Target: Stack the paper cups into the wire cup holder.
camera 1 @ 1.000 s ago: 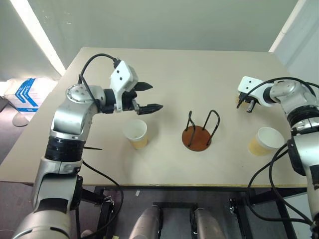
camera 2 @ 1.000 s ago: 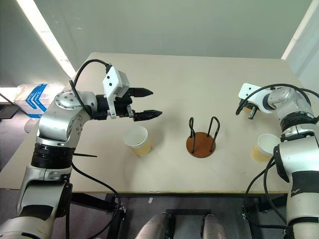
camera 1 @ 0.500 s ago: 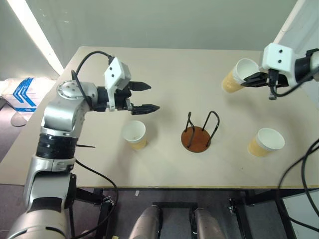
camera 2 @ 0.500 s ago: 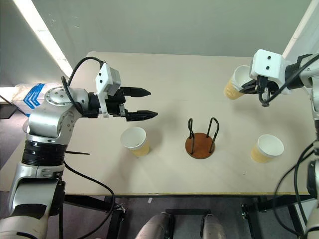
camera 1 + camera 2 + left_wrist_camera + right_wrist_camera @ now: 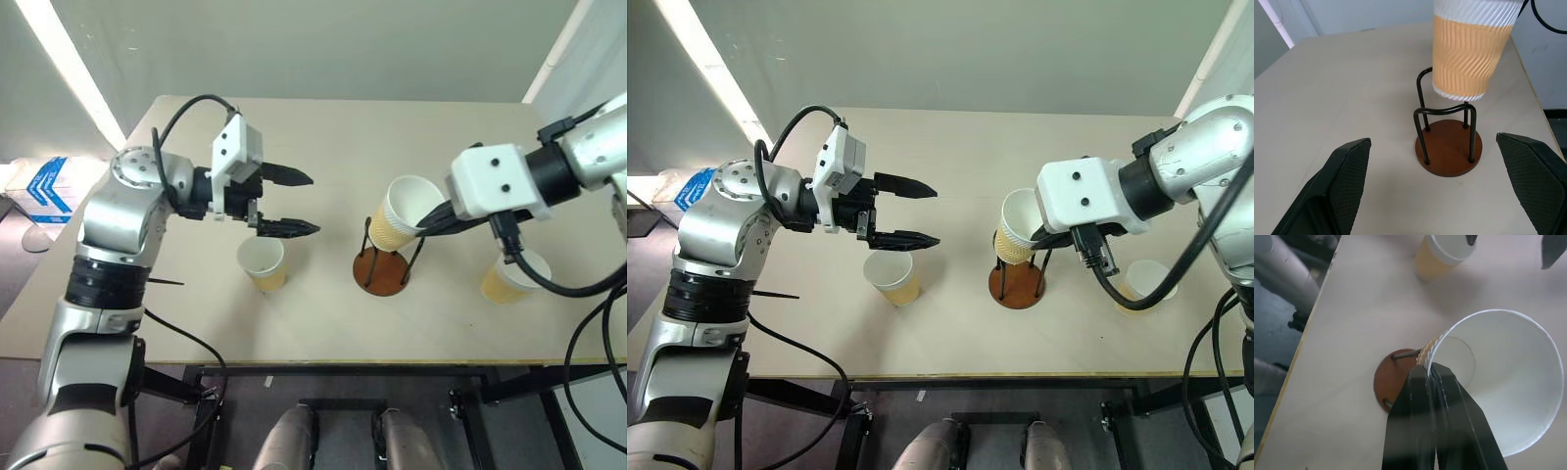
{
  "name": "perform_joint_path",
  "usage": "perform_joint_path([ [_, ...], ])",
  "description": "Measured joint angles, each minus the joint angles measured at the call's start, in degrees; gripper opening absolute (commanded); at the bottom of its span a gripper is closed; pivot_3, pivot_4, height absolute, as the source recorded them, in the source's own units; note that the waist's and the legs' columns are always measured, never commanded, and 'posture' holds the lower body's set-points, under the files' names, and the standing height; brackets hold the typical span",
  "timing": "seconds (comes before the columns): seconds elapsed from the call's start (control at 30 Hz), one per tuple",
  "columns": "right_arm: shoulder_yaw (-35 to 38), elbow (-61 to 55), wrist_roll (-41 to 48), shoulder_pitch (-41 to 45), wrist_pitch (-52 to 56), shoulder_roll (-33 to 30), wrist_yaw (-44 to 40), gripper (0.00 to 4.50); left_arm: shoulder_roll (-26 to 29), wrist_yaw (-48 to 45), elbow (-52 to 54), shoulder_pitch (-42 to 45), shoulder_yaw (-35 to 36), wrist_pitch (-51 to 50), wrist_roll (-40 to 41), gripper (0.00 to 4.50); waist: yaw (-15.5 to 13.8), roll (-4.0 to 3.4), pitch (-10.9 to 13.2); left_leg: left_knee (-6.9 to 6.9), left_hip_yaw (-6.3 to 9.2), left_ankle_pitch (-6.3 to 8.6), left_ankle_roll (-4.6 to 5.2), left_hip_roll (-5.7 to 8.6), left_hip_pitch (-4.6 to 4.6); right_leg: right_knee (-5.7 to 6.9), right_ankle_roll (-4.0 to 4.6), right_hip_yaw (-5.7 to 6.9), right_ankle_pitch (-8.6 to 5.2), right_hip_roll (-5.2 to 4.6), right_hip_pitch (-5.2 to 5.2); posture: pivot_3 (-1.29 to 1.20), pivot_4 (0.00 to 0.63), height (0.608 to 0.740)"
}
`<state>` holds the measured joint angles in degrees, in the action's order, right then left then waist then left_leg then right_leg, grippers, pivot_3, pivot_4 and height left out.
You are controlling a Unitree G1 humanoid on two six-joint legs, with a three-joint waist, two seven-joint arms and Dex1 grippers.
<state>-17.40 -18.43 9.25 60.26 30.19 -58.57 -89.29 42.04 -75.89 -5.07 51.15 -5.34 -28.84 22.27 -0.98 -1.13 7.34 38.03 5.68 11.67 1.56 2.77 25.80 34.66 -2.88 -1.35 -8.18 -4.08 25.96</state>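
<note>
Beige table stands against a plain grey wall.

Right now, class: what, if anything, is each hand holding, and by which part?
The right hand pinches a paper cup by its rim wall, above the wire cup holder. The left hand is open, holding nothing.

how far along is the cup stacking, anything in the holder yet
Nothing is seated yet: the wire cup holder is empty. In hand: the right gripper pinches one paper cup's rim, tilted just above the wire loops. Left: two cups on the table; the left gripper is open.
</note>
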Motion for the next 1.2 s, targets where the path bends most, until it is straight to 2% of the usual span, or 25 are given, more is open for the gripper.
perform_joint_path([
  [0.5,-2.52,6.87,-5.05,-0.27,-7.79,1.94,-0.97,0.05,0.30,0.33,0.02,-0.45,0.02,0.16,-0.28,4.50,0.15,0.00,0.00,-0.03,-0.01,-0.07,-0.02,-0.01,0.02,0.09,0.00,0.01,-0.01,0.00,0.07,0.00,0.150,0.740],
  [0.53,-2.92,7.14,-5.75,-0.28,-8.33,2.41,-0.86,0.42,0.30,0.48,0.09,-0.58,0.02,0.21,-0.33,4.50,0.17,0.00,0.00,-0.03,-0.01,-0.07,-0.02,-0.01,0.01,0.10,0.00,0.01,-0.01,0.00,0.07,0.00,0.150,0.740],
  [0.6,-3.62,8.08,-6.98,-0.53,-9.08,3.56,-0.29,0.88,0.30,0.95,0.18,-0.88,0.01,0.29,-0.43,4.50,0.21,0.00,0.00,-0.01,-0.01,-0.08,-0.02,-0.02,0.01,0.13,0.00,0.01,-0.01,0.00,0.07,0.00,0.150,0.740],
  [0.83,-3.80,8.97,-8.06,-1.89,-7.67,6.34,3.74,3.18,0.57,1.75,1.28,-1.73,0.02,0.32,-1.22,4.50,0.23,0.00,0.00,-0.03,-0.01,-0.10,-0.02,-0.01,0.02,0.14,0.00,0.02,-0.01,0.00,0.07,0.00,0.150,0.740],
  [0.93,-1.87,8.36,-7.23,-3.65,-4.32,6.83,6.72,3.18,1.74,2.64,3.04,-3.02,-0.03,1.08,-2.29,4.50,0.23,0.01,0.01,-0.02,-0.01,-0.10,-0.02,-0.01,0.05,0.11,0.00,0.01,-0.01,0.00,0.10,0.00,0.150,0.740],
  [1.07,3.98,6.68,-3.28,-4.86,2.69,6.70,9.55,3.18,6.56,2.40,6.92,-4.75,-0.28,2.77,-5.12,4.50,0.23,0.02,0.01,-0.07,-0.02,-0.16,-0.17,-0.01,0.06,0.08,0.01,0.01,-0.02,0.01,0.11,0.00,0.150,0.740],
  [1.2,12.74,3.24,6.05,-5.70,14.69,6.69,11.22,3.18,13.30,1.09,13.52,-8.53,-0.97,4.74,-8.46,4.50,0.27,0.02,0.01,-0.12,-0.05,-0.14,-0.26,0.00,0.06,0.03,0.02,-0.02,-0.14,0.05,0.12,0.00,0.150,0.740],
])
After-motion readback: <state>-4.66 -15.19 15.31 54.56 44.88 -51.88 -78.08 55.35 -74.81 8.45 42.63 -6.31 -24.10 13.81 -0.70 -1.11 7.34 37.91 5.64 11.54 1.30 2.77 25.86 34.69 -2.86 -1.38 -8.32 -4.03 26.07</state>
